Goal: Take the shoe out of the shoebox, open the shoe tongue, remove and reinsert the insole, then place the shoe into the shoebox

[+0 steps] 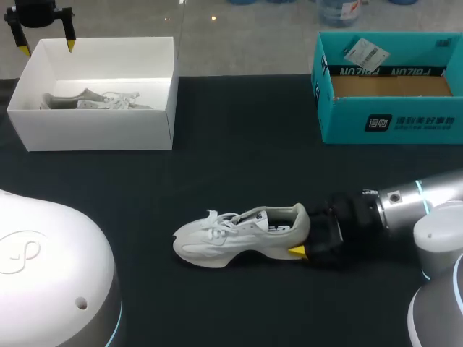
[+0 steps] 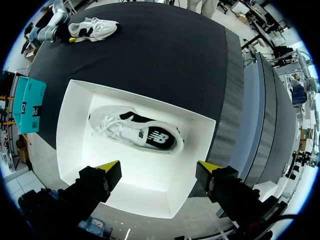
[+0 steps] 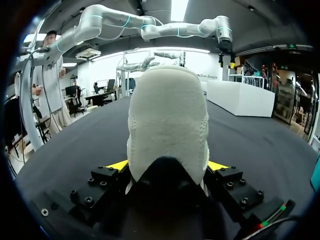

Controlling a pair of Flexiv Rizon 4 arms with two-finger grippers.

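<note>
White shoe (image 1: 239, 235) lies on the black table (image 1: 239, 166) near 6 o'clock, toe toward 9, heel pinched between the fingers of your right gripper (image 1: 298, 237). Your left gripper (image 1: 48, 47) hangs with fingers spread over the white box (image 1: 101, 134) at 10 o'clock, which has a second shoe (image 2: 135, 131) inside. The teal box (image 1: 391, 123) at 2 o'clock carries white print and a tag (image 1: 365, 52).

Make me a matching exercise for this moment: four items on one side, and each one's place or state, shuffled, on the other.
1 loose shoe
2 boxed shoe
3 teal box
4 left tool

A open, above the white box
B far right of the table
C heel clamped in the right tool
D lying inside the white box

Pairs: 1-C, 2-D, 3-B, 4-A
</note>
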